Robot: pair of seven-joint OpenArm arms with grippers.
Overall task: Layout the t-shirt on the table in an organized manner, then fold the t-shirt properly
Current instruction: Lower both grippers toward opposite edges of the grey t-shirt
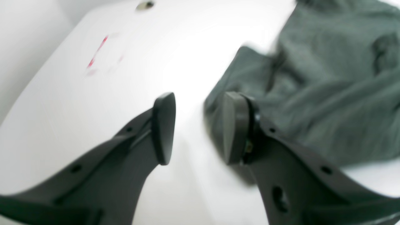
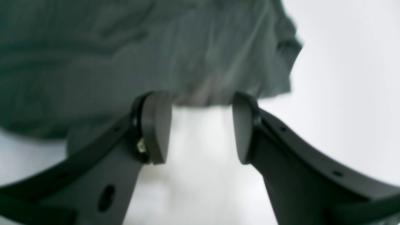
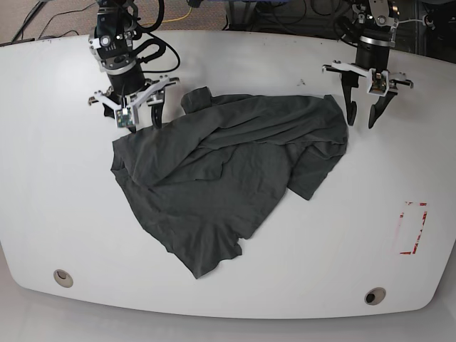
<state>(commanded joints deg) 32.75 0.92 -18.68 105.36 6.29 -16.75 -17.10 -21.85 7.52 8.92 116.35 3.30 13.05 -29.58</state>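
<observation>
Crumpled, the t-shirt (image 3: 228, 178) sprawls across our desk (image 3: 57, 206). We hold both tools spread and empty: left tool (image 3: 361, 117), right tool (image 3: 142, 121), each at a shirt edge.

floor: dark strip of floor (image 3: 64, 14) seen beyond the far edge | cables: black and yellow cables (image 3: 187, 10) strewn there | light: even, diffuse
</observation>
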